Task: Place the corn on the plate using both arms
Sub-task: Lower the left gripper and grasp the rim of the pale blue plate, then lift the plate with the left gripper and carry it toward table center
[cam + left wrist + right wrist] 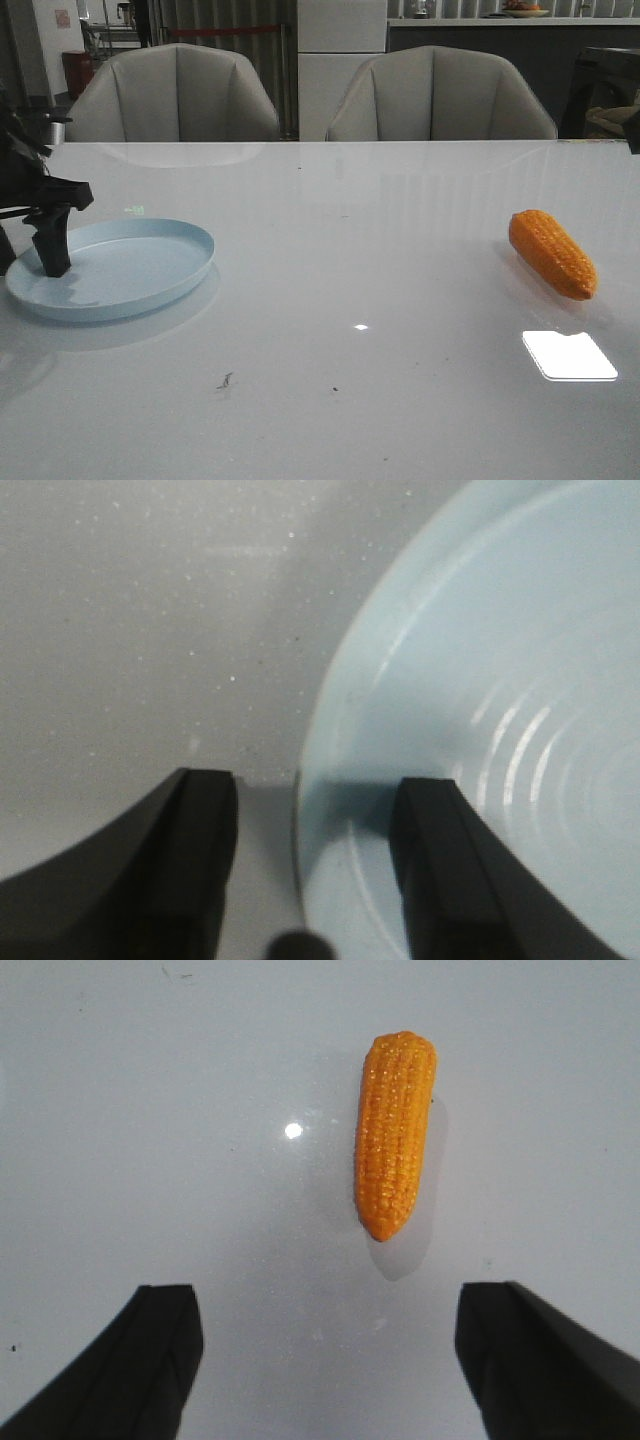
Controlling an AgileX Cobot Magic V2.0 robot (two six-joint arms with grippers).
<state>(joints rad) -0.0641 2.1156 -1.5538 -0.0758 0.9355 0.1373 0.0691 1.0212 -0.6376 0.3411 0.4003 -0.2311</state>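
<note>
Two grey chairs [175, 95] — glossy white table [380, 260], corn [552, 253]

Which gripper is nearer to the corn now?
Right. The right gripper hangs open above the corn, which lies just ahead of its fingers. The left gripper is far across the table, open astride the plate rim.

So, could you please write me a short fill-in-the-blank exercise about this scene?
1. The corn lies on the ____, not on the plate.
2. The left gripper straddles the plate's ____.
3. The right gripper is open and holds ____.
4. The plate's colour is pale ____.

Missing words: table; rim; nothing; blue.
</note>
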